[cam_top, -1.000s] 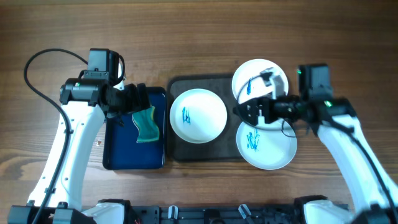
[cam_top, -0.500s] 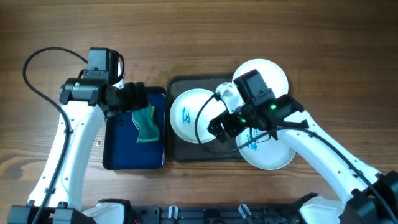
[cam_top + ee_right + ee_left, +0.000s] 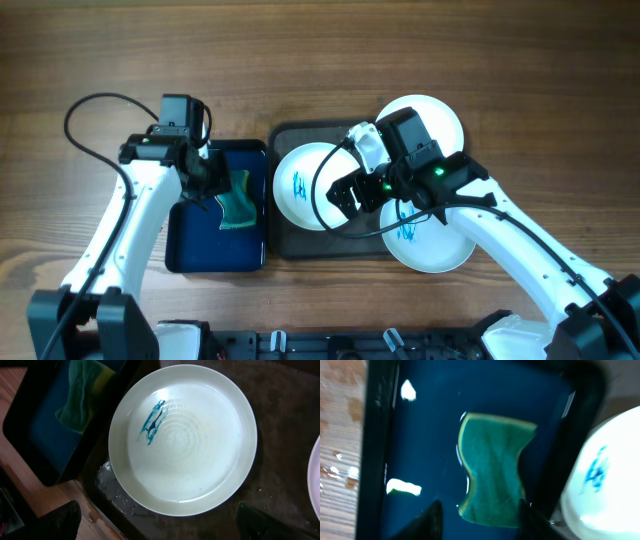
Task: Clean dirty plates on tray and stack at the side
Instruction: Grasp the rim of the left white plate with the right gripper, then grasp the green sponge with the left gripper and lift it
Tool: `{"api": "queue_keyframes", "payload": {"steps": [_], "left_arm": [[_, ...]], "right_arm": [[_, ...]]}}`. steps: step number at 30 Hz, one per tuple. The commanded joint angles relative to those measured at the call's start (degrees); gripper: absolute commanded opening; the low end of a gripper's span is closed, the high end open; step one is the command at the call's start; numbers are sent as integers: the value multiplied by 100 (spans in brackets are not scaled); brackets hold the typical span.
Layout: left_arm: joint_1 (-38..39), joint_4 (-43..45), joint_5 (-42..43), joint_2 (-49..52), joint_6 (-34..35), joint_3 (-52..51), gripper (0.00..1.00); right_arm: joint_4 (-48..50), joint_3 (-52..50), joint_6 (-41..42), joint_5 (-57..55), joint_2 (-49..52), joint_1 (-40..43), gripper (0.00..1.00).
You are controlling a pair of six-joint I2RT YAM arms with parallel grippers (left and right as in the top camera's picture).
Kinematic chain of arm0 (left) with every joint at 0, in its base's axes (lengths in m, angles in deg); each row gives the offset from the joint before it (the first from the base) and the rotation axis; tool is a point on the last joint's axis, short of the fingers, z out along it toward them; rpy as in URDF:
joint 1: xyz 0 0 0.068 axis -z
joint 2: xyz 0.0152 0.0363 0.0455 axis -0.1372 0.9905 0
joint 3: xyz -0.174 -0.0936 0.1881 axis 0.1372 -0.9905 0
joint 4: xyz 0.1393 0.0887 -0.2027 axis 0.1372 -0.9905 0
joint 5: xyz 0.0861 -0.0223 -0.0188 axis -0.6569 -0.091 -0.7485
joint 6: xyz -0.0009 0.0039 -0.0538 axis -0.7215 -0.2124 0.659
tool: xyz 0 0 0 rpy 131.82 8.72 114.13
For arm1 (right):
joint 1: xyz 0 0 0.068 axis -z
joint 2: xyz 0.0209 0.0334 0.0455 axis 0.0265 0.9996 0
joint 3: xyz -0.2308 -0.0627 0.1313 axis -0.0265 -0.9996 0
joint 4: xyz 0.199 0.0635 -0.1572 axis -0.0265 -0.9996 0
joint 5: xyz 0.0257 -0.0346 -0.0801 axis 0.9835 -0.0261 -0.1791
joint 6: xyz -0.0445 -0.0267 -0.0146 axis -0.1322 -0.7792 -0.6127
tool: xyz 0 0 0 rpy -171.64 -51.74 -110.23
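A white plate (image 3: 300, 185) with a blue scribble lies on the dark tray (image 3: 300, 245). Two more plates sit to the right, one at the back (image 3: 435, 115) and one with blue marks in front (image 3: 430, 245), both partly under my right arm. My right gripper (image 3: 165, 524) hangs open and empty over the tray plate (image 3: 182, 440), its fingers (image 3: 60, 520) far apart past the plate's near rim. My left gripper (image 3: 480, 520) is open and is still above the near end of the green sponge (image 3: 492, 467). Neither finger touches the sponge yet.
The sponge lies in a wet dark blue tray (image 3: 190, 240) left of the dark tray, both on a wooden table (image 3: 80, 50). Water drops cover the dark tray's floor (image 3: 280, 460). The marked plate's rim (image 3: 605, 485) lies close to the right of the left gripper.
My right arm has swung left from the side plates to over the tray plate. My left gripper has come down toward the sponge and its jaws have narrowed.
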State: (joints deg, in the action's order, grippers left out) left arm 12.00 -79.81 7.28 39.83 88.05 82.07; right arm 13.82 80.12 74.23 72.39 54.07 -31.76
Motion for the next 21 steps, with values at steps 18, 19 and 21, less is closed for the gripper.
{"api": "queue_keyframes", "payload": {"steps": [18, 19, 21], "left_arm": [[26, 1751, 1113, 905, 59, -981, 51], [26, 1773, 1113, 935, 61, -981, 42], [26, 1770, 1113, 957, 61, -981, 24]], "right_arm": [[26, 116, 232, -72, -35, -13, 100], [28, 116, 234, -72, -20, -13, 100], [28, 116, 234, -72, 13, -13, 100]]}}
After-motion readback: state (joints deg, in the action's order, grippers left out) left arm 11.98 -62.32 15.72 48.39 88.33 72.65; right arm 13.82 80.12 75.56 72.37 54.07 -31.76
